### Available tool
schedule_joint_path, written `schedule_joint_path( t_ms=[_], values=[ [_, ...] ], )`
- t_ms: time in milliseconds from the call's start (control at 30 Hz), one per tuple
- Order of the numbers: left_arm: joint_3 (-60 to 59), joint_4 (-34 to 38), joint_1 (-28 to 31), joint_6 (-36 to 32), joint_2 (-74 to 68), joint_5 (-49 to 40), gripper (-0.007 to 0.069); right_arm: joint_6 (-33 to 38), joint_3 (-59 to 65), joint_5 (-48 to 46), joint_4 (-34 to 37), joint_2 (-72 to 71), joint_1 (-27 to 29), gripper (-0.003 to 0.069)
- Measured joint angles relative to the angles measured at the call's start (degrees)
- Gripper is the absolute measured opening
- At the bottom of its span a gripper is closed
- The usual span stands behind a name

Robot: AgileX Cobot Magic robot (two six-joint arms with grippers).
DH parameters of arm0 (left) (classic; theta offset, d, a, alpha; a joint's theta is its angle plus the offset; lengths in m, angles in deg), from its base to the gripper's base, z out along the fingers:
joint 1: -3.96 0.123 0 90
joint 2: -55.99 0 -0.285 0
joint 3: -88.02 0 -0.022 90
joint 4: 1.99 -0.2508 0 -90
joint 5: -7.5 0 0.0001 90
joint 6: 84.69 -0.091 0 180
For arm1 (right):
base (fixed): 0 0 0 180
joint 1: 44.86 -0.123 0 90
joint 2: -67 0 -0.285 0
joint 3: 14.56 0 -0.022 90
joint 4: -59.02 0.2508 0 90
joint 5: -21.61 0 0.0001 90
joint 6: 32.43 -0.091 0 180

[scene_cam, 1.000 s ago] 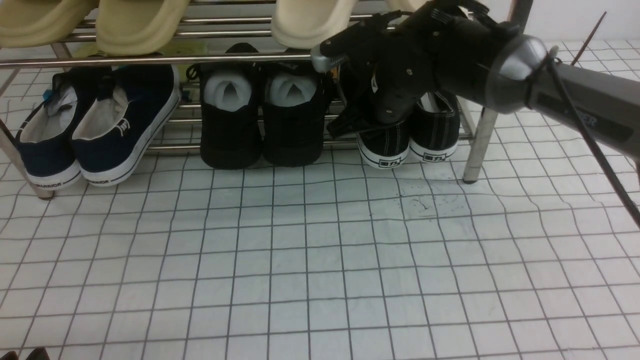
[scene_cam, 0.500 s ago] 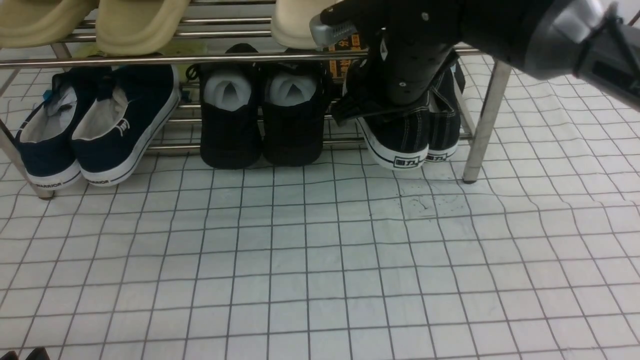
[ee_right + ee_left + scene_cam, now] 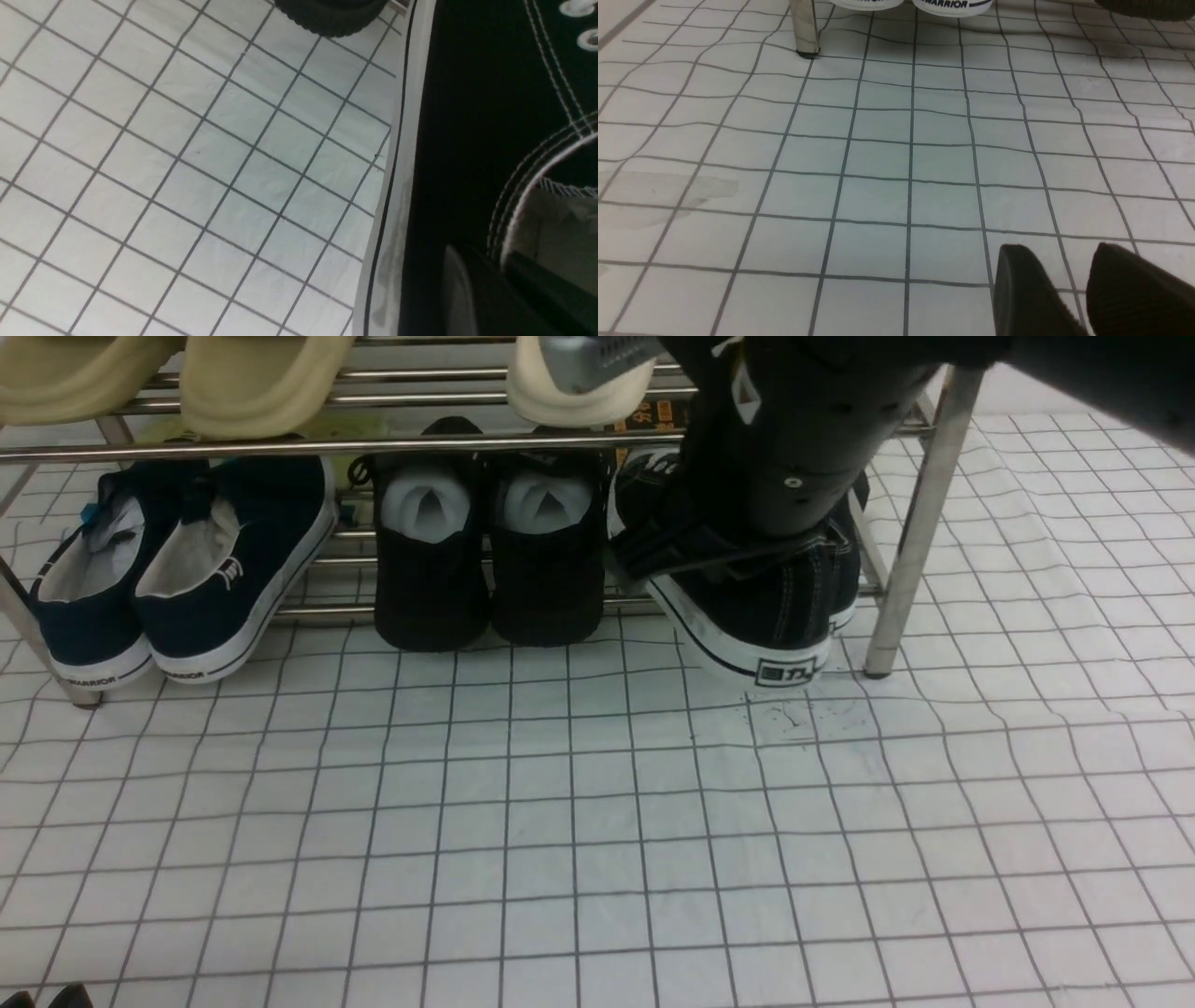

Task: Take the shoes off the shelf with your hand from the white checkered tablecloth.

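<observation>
Black canvas shoes (image 3: 775, 611), white soles.

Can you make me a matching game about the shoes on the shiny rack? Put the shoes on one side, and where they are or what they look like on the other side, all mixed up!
Shoes:
1. cream slippers
2. navy slip-ons
3. all-black shoes
4. black lace-up sneaker

Clues:
A. stuffed with white paper
B. clamped by the right end effector
C. on the top tier of the rack
D. farthest left on the bottom tier

Right pairs: 1-C, 2-D, 3-A, 4-B.
</observation>
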Motion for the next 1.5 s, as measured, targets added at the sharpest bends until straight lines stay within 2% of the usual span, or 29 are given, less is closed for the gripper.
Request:
schedule_joint_path(
  t_ms=[133,267,400,467,600,767,900,1067,1500],
  values=[
    [0.00,0.00,0.00,0.00,0.00,0.00,0.0240,-3.55,6.78,0.00,1.58,-6.16,-1.50,0.0007],
    [0.00,0.00,0.00,0.00,0.00,0.00,0.0240,-10.79,15.97,0.00,2.28,-11.53,-5.12,0.0007],
    [0.00,0.00,0.00,0.00,0.00,0.00,0.0240,-14.16,22.73,1.23,2.28,-11.52,-7.61,0.0007],
    [0.00,0.00,0.00,0.00,0.00,0.00,0.0240,-15.22,25.93,5.04,2.47,-9.99,-8.37,0.0010],
    [0.00,0.00,0.00,0.00,0.00,0.00,0.0240,-17.89,26.62,9.90,0.38,-7.76,-8.39,0.0010],
    [0.00,0.00,0.00,0.00,0.00,0.00,0.0240,-24.54,26.62,15.09,-8.91,-3.71,-8.16,0.0010],
    [0.00,0.00,0.00,0.00,0.00,0.00,0.0240,-29.47,26.62,17.04,-11.93,-0.91,-8.45,0.0013],
    [0.00,0.00,0.00,0.00,0.00,0.00,0.0240,-32.84,26.62,18.87,-13.26,2.00,-8.71,0.0013],
    [0.00,0.00,0.00,0.00,0.00,0.00,0.0240,-33.16,26.62,20.24,-12.82,5.60,-8.89,0.0021]
  ],
)
